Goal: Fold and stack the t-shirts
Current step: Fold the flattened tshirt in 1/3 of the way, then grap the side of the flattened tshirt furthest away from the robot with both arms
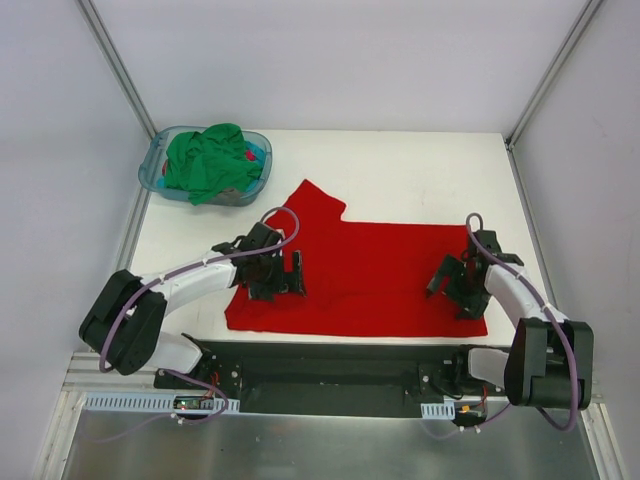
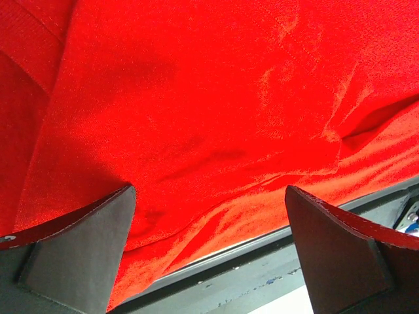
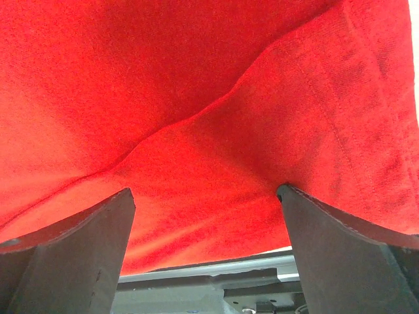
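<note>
A red t-shirt [image 1: 370, 275] lies spread flat on the white table, one sleeve pointing to the far left. It fills the left wrist view [image 2: 196, 98] and the right wrist view [image 3: 196, 98]. My left gripper [image 1: 283, 278] is open, low over the shirt's near left part. My right gripper [image 1: 452, 290] is open, low over the shirt's near right part. Neither holds cloth. A green t-shirt [image 1: 205, 160] lies heaped in a basket at the far left.
The clear blue basket [image 1: 157, 160] stands at the table's far left corner and also holds some red and dark cloth. The black base rail [image 1: 330, 365] runs along the near edge, just below the red shirt's hem. White walls enclose the table.
</note>
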